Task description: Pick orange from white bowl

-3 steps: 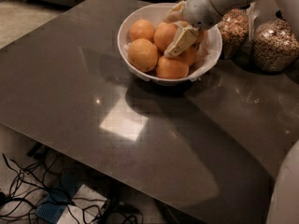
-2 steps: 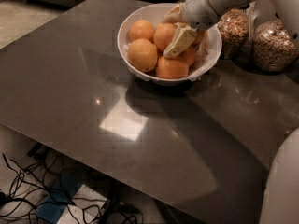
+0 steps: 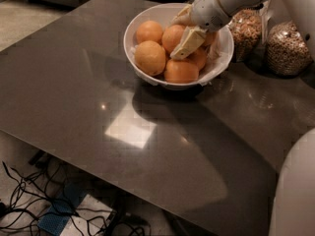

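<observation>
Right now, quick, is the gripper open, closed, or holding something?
The gripper is down in the white bowl among the oranges; it is half open and closing; whether it is holding one cannot be told.

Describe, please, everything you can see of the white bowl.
The white bowl is wide, round, deep and glossy, like glazed ceramic, with a plain rim and crinkled white lining at its right edge. It stands upright on the dark table, near its far side, holding about six oranges. The gripper reaches down into it among the fruit.
</observation>
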Robot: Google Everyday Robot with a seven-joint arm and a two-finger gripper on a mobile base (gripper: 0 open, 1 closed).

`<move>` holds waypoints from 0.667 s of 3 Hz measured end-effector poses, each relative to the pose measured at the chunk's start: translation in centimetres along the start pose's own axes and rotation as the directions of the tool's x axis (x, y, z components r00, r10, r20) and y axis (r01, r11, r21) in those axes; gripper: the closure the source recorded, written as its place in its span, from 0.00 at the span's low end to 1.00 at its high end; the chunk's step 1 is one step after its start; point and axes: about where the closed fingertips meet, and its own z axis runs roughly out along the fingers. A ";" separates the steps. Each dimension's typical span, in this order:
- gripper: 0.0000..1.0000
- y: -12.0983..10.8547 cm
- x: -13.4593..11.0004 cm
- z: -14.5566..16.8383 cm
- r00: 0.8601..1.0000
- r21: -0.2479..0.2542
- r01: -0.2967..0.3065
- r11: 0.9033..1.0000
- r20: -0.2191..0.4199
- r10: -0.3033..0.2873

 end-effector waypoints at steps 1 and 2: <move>0.73 0.0 0.0 0.0 1.000 0.000 0.000 1.000 0.000 0.000; 0.96 0.0 0.0 0.0 1.000 0.000 0.000 1.000 0.000 0.000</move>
